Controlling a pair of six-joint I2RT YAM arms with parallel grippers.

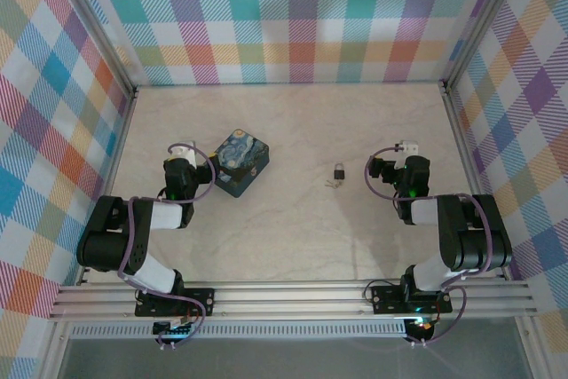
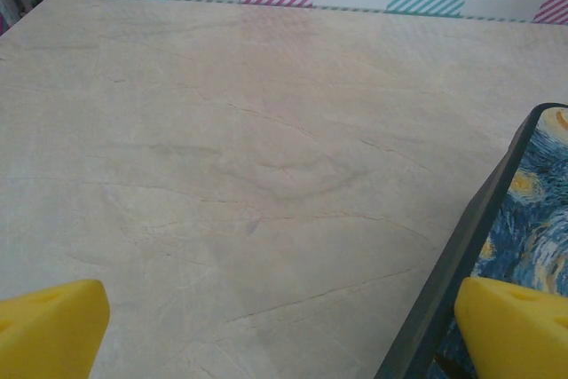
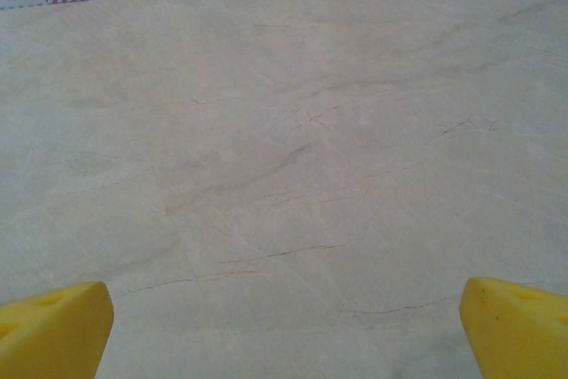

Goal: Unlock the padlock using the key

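Your left pincer and right pincer are spread; the padlock lies beside the key on the bench.

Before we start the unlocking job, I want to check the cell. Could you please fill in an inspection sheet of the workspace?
Surface: pale marbled table top, no spill seen.
Job's things: padlock lies mid-table, nearer the right gripper; key on its near side, contact too small to tell.
Clutter: blue-and-yellow painted tin beside the left gripper.
Grippers: both open, holding nothing.
Cables: purple cables, looped, one behind each gripper.
Surroundings: checked walls; metal rail at the near edge.
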